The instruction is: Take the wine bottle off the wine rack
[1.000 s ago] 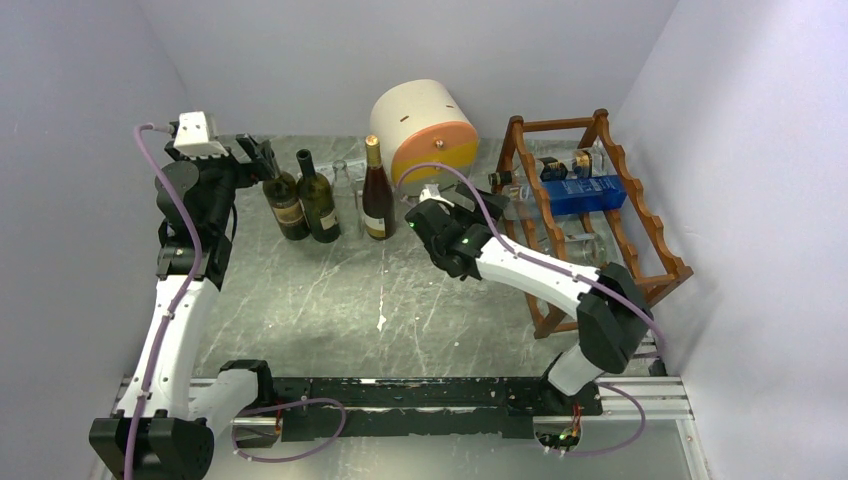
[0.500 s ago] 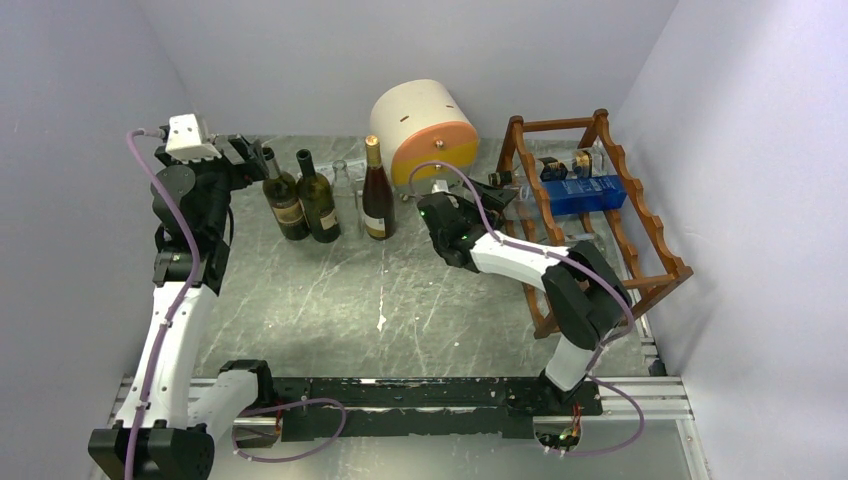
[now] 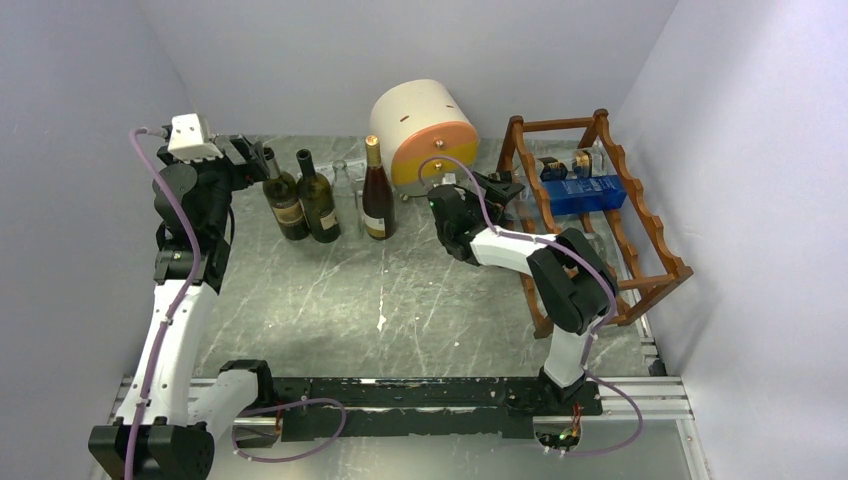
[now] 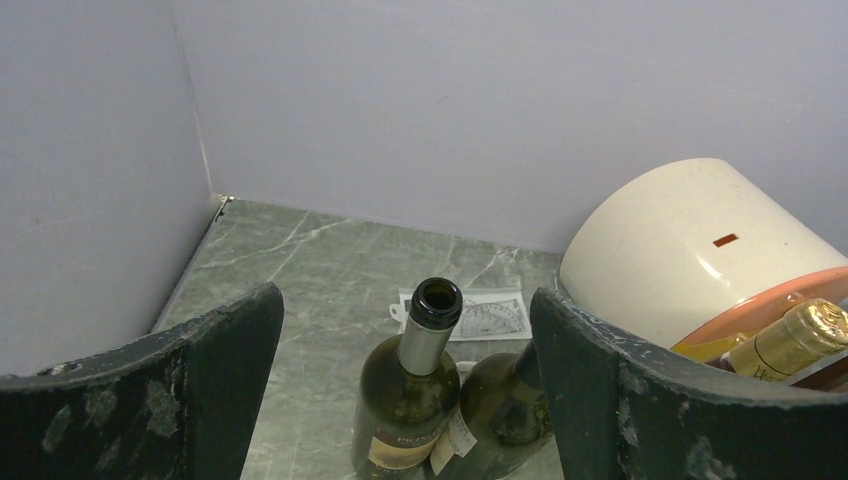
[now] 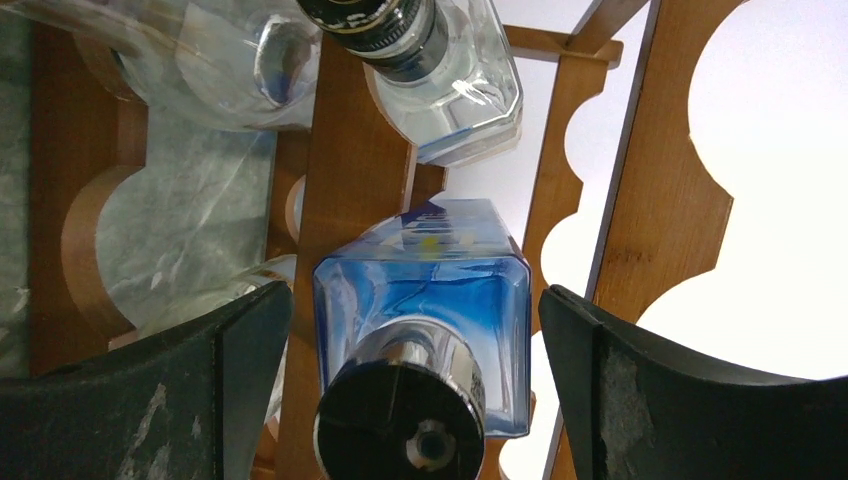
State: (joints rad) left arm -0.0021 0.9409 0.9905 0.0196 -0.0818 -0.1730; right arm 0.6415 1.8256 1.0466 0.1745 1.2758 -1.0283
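1. The wine rack (image 3: 652,232), a reddish-brown wooden frame with wavy scalloped rails, stands at the far right of the bench (image 3: 330,300).
2. The wine bottle (image 3: 585,192) lies on its side in an upper tier of the rack. It is blue, with square shoulders, and its capped neck points towards the right arm.
3. A clear glass bottle (image 5: 440,70) with a dark cap lies in the next cradle along.
4. The right pincer (image 5: 420,340) is spread wide, one finger on each side of the blue bottle's neck and touching nothing.
5. The left pincer (image 4: 405,330) is also wide open and empty. It hovers at the far left of the bench, above a dark green bottle (image 4: 410,400) that stands upright with others.
6. Handling, as a judgement:
   - The bottle is rigid, smooth glass, so it is breakable and likely slippery.
   - It probably has real weight, though the pictures do not show whether it is full.
7. Where to hold, also a judgement:
   - The neck just behind the silvery cap is the only part offered to the fingers, since the rails cradle the body.
   - A firm squeeze there and a pull straight along the bottle's length looks best.
   - Held only by the neck, the body may droop once it leaves the scallops.
8. No writing can be read. The green bottle's label, the clear bottle's cap band and a printed card (image 4: 485,312) on the bench are all too small.
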